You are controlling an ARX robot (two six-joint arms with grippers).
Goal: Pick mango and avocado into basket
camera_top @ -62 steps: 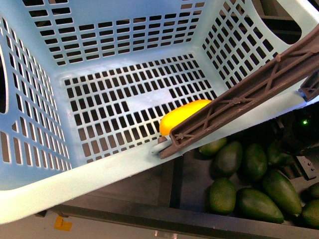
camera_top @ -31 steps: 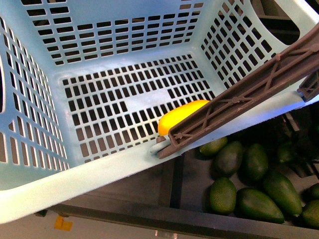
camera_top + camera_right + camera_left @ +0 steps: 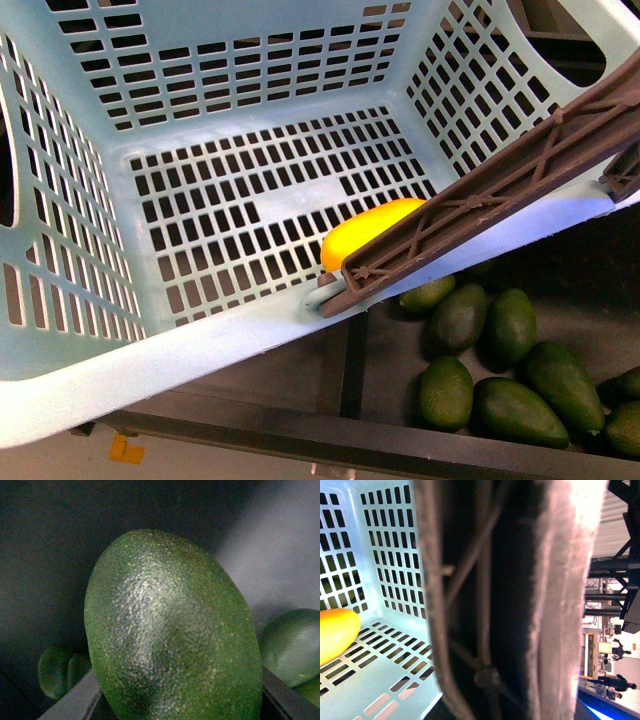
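The basket [image 3: 200,345] stood tilted. The mango [image 3: 365,232] lay on its slotted floor against the near wall, partly hidden by the brown handle [image 3: 480,200] that slanted across the basket's rim above it. Just outside the basket, below its near right corner, a heap of green avocados [image 3: 515,410] lay on a dark surface. From the right wrist, the right gripper [image 3: 177,702] looked clamped on the avocado [image 3: 170,630]. Its grey fingers [image 3: 75,695] hugged either side of the fruit, and other avocados were blurred behind it, outside the basket. From the left wrist I saw only the handle, huge and blurred, with the mango beyond it on the basket floor. I could not tell whether the left pincer was apart or together.
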